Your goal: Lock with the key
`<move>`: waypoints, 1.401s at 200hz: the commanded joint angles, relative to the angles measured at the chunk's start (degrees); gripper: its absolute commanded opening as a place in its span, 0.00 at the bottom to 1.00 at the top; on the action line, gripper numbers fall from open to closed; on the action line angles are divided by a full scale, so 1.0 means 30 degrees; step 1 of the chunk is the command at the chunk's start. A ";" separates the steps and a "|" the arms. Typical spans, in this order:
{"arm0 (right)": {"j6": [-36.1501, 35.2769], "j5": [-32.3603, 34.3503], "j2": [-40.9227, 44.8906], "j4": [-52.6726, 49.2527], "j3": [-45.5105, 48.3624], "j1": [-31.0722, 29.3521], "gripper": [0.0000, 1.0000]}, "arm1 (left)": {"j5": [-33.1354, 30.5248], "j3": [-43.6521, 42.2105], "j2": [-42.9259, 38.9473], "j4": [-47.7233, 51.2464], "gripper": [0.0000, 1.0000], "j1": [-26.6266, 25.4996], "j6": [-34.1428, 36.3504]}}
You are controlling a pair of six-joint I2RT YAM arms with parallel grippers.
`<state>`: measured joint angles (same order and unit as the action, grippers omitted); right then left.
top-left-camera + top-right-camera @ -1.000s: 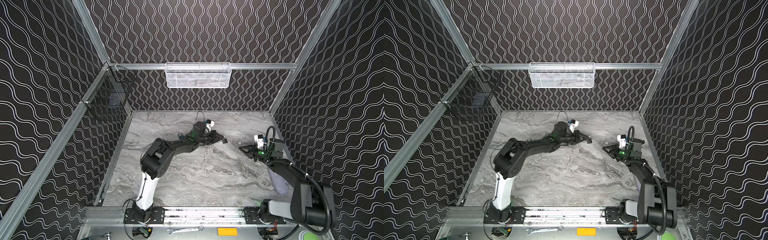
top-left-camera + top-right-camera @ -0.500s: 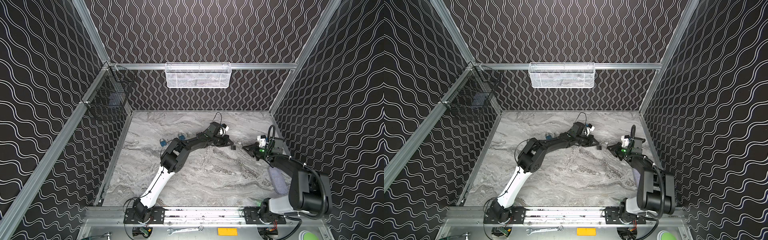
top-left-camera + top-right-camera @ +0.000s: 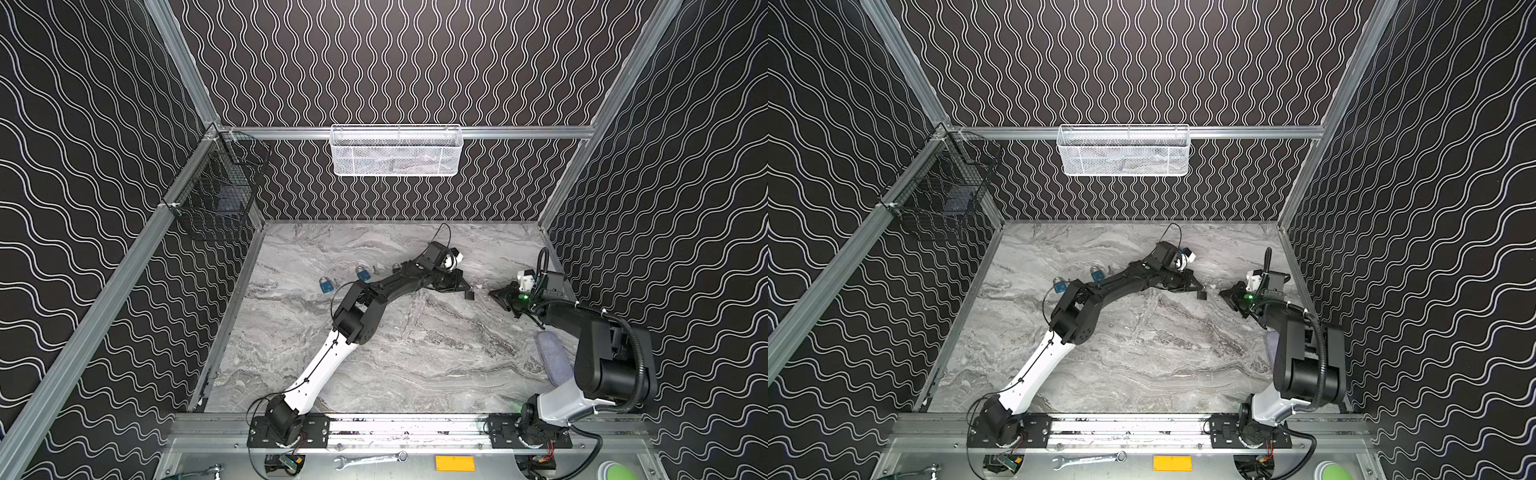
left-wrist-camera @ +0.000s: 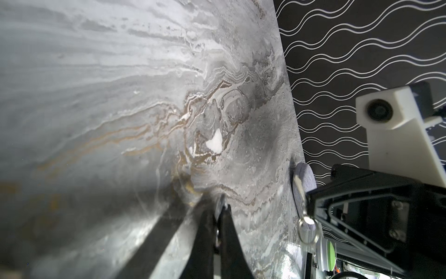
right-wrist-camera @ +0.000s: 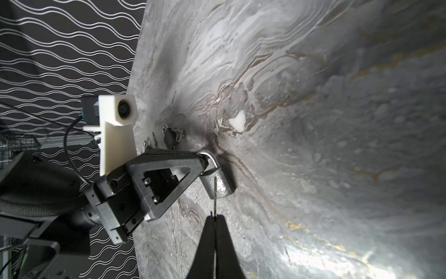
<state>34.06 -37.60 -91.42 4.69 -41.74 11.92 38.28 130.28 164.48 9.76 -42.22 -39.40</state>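
**A:** So, where is the lock sitting?

**B:** The small grey metal padlock is hanging right of the table's middle, just over the grey marbled tabletop. The left gripper is reaching across the middle and pinching the curved silver shackle. Its fingers are closed tight on it, so the body is dangling free, out where the other arm can get at it.

**A:** And the key?

**B:** The right gripper is clamping the thin silver key near its head, fingers shut on it, with the blade pointing toward the padlock. The wire key ring is dangling beneath. Gripping there is leaving the whole blade free for insertion.

**A:** Is it going in?

**B:** I'm judging not yet, since both top views are showing a gap between key and padlock. Lining the blade up with the keyhole looks like the step in hand. The loosely hanging body is looking like the risk. Whether the shackle is seated, I cannot tell.

**A:** Anything else around?

**B:** Two small blue padlocks are lying well to the left, with neither gripper touching them.
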 commanded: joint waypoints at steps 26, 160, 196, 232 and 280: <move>-0.0320 0.0489 -0.0773 0.0007 -0.0653 0.0141 0.00 | -0.0576 0.1313 0.0846 0.2020 0.00 0.0062 0.0694; -0.0899 0.0656 -0.1784 -0.0778 -0.1867 0.0186 0.00 | -0.1423 0.2010 0.0487 0.2775 0.27 0.0514 0.1113; -0.0994 0.0730 -0.1572 -0.1064 -0.2090 0.0185 0.00 | -0.1618 0.2053 0.0236 0.2716 0.45 0.0789 0.1005; -0.1123 0.0838 -0.1184 -0.1453 -0.2167 0.0178 0.00 | -0.1405 0.2239 -0.0253 0.2384 0.51 0.0960 0.1177; -0.1406 0.0716 -0.0768 -0.1563 -0.2232 0.0185 0.00 | -0.1057 0.1633 -0.2342 0.1550 0.54 0.0966 0.1678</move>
<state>31.31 -35.44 -94.61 0.51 -47.75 12.51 33.89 136.00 161.14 17.87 -39.44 -36.05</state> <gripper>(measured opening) 0.050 0.537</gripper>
